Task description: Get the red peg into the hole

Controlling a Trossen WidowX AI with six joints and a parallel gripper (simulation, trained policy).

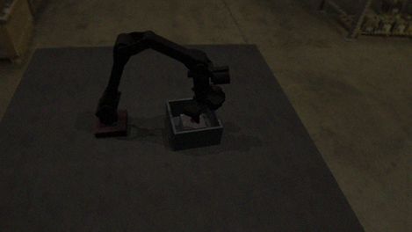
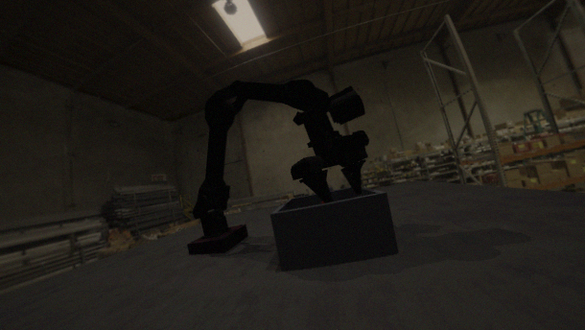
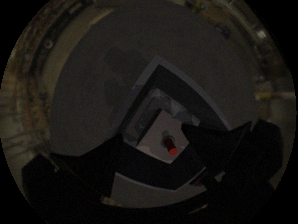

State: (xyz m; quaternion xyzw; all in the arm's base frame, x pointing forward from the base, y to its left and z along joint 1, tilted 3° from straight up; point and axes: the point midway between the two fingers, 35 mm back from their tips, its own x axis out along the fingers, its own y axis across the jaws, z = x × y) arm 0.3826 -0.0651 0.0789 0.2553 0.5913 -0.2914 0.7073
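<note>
The claw (image 1: 196, 114) (image 2: 342, 192) (image 3: 152, 132) stands wide, its tips down in the open box (image 1: 197, 139) (image 2: 336, 232) (image 3: 190, 85) — nothing gripped. Between them, at the wrist frame's centre, the red peg (image 3: 171, 147) rises from the pale plate (image 3: 152, 142).

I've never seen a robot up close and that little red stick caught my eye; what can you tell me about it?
The red stick is slim, with a brighter, flat-looking end and darker sides. It stands inside the open box, over the pale plate at the bottom. No finger grips it. How deep it sits, and what it's made of, I can't tell.
</note>
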